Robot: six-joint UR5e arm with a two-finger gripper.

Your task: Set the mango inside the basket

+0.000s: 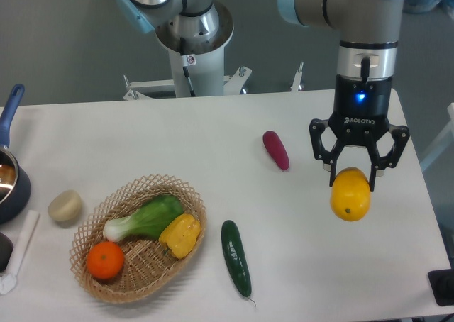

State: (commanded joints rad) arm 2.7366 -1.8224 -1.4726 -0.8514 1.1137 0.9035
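The mango, a smooth yellow-orange oval with a small dark dot facing me, hangs at the right side of the table. My gripper slants downward and is shut on the mango's top, one finger on each side. The basket, a tan wicker oval, lies at the front left, far from the gripper. It holds a green leafy vegetable, a yellow bell pepper and a round orange fruit.
A dark green cucumber lies just right of the basket. A purple vegetable sits left of the gripper. A beige lump and a blue-handled pot are at the left edge. A black object is at the front right corner.
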